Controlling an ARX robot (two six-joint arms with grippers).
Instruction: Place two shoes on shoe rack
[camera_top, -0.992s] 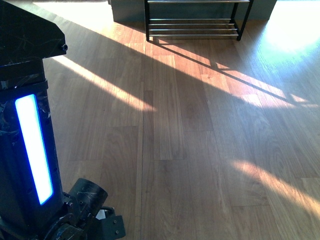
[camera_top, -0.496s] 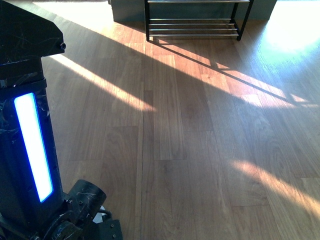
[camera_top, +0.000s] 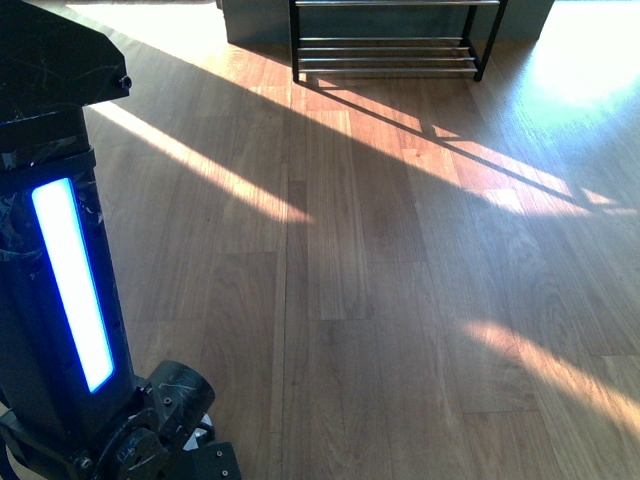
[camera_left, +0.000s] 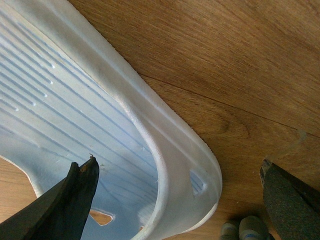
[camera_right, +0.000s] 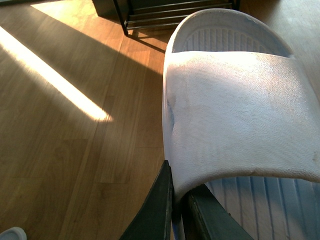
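Fingers (camera_left: 70, 200) of the left gripper (camera_left: 178, 165) stand spread wide in the left wrist view, one dark tip lying over the ribbed face of a pale blue slide (camera_left: 75, 115), the other well clear of it with a strip of wooden floor (camera_left: 225, 60) showing between that tip and the shoe. The slide's raised rounded rim runs between the two tips, so the shoe's edge sits inside the gap, touched on one side at most and not clamped. In the right wrist view the right gripper (camera_right: 176, 187) has its two dark fingers drawn close together, pinching the near edge of the broad textured strap of the other slide (camera_right: 235, 110); one finger is against the outer face of the strap and the other is under it, against the ribbed footbed. This slide fills the right half of that picture, its far end pointing toward the shoe rack (camera_right: 175, 12), which stands well apart across the sunlit boards. In the front view the rack stands at the far edge of the floor, roughly centre, its thin silver bars bare where they show. Long streaks of sun cross the boards, and the robot's black column with a glowing blue strip (camera_top: 70, 285) rises at the near left.
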